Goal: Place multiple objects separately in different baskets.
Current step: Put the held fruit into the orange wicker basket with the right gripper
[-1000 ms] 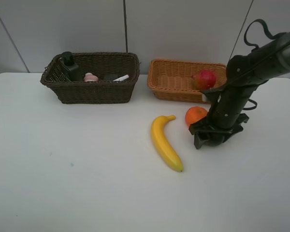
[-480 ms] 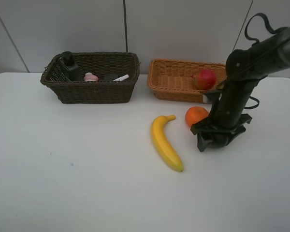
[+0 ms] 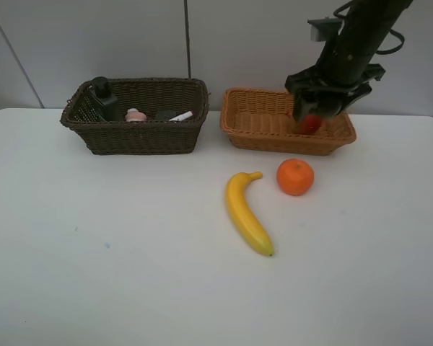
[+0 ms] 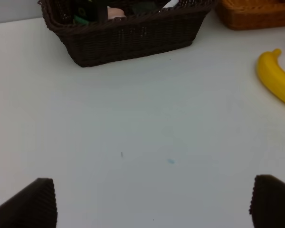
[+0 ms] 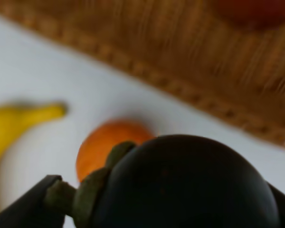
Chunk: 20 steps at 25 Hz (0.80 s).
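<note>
My right gripper is shut on the dark purple mangosteen and holds it above the light orange-brown basket, just over the red pomegranate inside. The orange and the yellow banana lie on the table in front of that basket. The dark brown basket holds the black bottle, small pink bottle, black eraser and white-pink marker. My left gripper is open over bare table; it does not show in the exterior view.
The white table meets a grey panelled wall just behind both baskets. In the left wrist view the dark basket and the banana lie well ahead of the fingers.
My right gripper has risen from the table beside the orange and moved back over the light basket, carrying the mangosteen. The orange and banana have not moved.
</note>
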Tool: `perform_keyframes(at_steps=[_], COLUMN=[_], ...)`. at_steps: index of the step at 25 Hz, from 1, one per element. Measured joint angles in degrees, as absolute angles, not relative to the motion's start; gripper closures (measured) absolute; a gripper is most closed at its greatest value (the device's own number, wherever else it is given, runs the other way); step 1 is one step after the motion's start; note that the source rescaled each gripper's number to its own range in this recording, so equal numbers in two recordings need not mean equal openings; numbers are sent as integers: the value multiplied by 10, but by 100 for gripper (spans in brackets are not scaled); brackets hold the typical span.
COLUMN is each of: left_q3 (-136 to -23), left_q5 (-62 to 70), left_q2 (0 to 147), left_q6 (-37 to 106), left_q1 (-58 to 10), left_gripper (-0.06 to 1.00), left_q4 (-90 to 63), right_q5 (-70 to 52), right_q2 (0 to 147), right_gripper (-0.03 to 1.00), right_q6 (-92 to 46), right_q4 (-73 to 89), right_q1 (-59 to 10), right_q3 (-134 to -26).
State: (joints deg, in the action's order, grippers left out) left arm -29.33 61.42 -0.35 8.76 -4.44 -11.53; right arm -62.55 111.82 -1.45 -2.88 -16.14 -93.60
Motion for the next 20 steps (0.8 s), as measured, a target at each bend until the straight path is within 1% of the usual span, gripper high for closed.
perform_keyframes(at_steps=[6,9,10,11,13,14,17,20], left_q3=[-293,-293,-293,-293,-293,-293,-293,-293], left_q5=[614,614,614,614,614,614,614,614], left_q2=[-4,-4,-4,-4,-4,-4,-4,-4], left_q6=[88,88,88,88,88,88,88,88], left_q1=[-44,-44,-44,-44,-44,-44,-44,-44], left_gripper=[-6,-6,-6,-6,-6,-6,-6,-6], left_q4=[-115,-115,-115,-115,-115,-115,-115,-115], right_q5=[-626,-626,-625,-625,-624,-624,-626,-638], right_q2=[1228,1278,1292,1301,1312,1313,1313,1313], right_gripper=[32,31,27,21,6,3,-2,-3], right_q6=[-14,-14,-14,-14,-14,-14,-15,-15], right_q4=[-31,-32,-33,-36,-36,-29,-14,-10], right_q1=[-116,-99,-96,-96,-96,-96,-96,-96], right_q3=[-1077,-1118,-1125,-1128,-1131,-1131,-1133,-1135])
